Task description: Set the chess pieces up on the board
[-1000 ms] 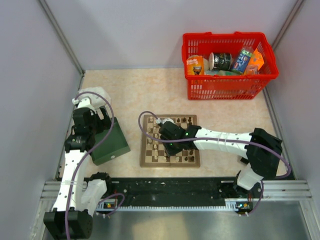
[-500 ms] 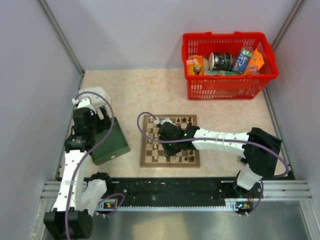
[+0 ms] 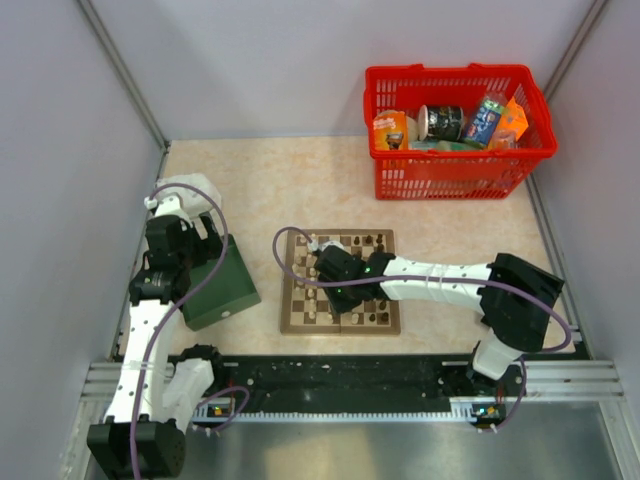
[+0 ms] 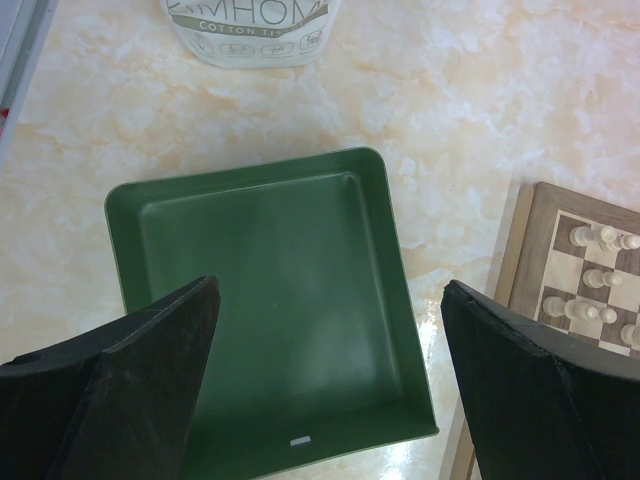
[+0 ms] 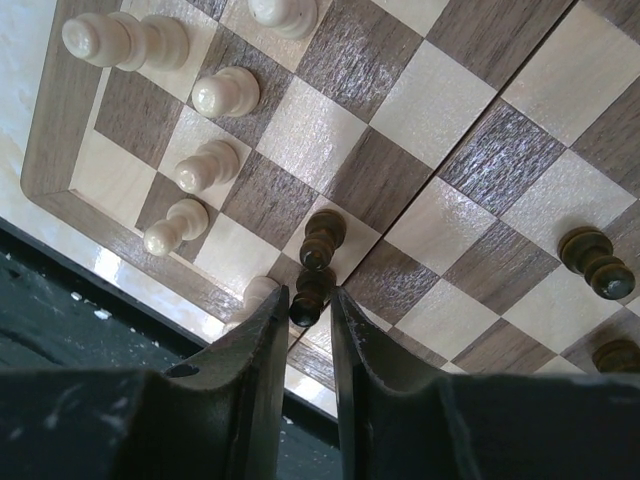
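The wooden checkered board (image 3: 293, 322) lies mid-table with cream and dark chess pieces on it. My right gripper (image 3: 331, 268) hangs over its left half. In the right wrist view its fingers (image 5: 310, 293) are closed around a dark brown piece (image 5: 308, 302), just above the board (image 5: 460, 95) near its edge. Another dark piece (image 5: 322, 238) stands right beside it. Cream pieces (image 5: 225, 92) stand along the left squares. My left gripper (image 4: 330, 290) is open and empty above the dark green box (image 4: 270, 280). The board's corner (image 4: 528, 250) with cream pieces (image 4: 592, 240) shows at its right.
A red basket (image 3: 456, 160) with cans and packets stands at the back right. The dark green box (image 3: 222, 288) lies left of the board. A white labelled pack (image 4: 250, 25) lies beyond the box. The black rail (image 3: 340, 375) runs along the near edge.
My right gripper has shifted a little to the left over the board. The left arm has not moved.
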